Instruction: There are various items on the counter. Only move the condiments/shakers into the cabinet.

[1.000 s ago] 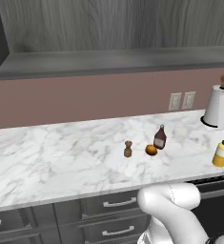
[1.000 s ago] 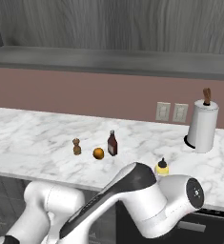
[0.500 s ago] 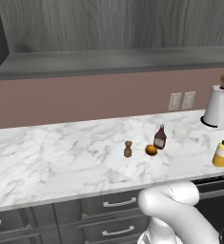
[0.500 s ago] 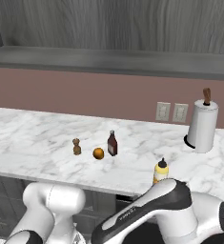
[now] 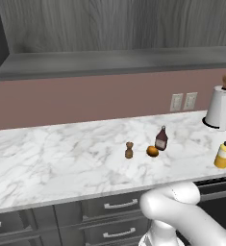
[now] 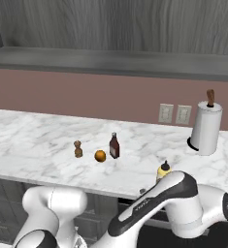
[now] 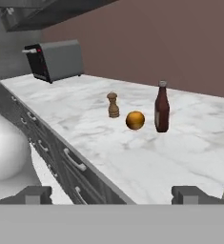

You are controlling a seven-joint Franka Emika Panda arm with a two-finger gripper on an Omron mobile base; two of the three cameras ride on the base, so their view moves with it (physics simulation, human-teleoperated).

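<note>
On the white marble counter (image 5: 61, 163) stand a small brown wooden shaker (image 5: 129, 150), a dark red-brown sauce bottle (image 5: 161, 139) and, far right, a yellow squeeze bottle (image 5: 223, 153). An orange fruit (image 5: 152, 151) lies between shaker and sauce bottle. The hand view looks along the counter from low by its front edge at the shaker (image 7: 113, 105), fruit (image 7: 135, 120) and sauce bottle (image 7: 162, 113). My gripper (image 7: 112, 194) is open and empty, its fingertips (image 7: 35, 194) wide apart, well short of the items. The dark grey cabinet (image 5: 114, 24) with its shelf ledge (image 5: 109, 62) hangs above.
A white paper towel roll (image 5: 219, 108) stands at the counter's back right near two wall outlets (image 5: 183, 102). A grey toaster (image 7: 56, 59) sits at the far end of the counter. Dark drawers with silver handles (image 5: 117, 205) run below the counter. My arm (image 6: 173, 203) partly covers the yellow bottle (image 6: 163, 169).
My arm has swung lower and to the right in front of the counter. The jaws stay wide. None of the items on the counter has moved.
</note>
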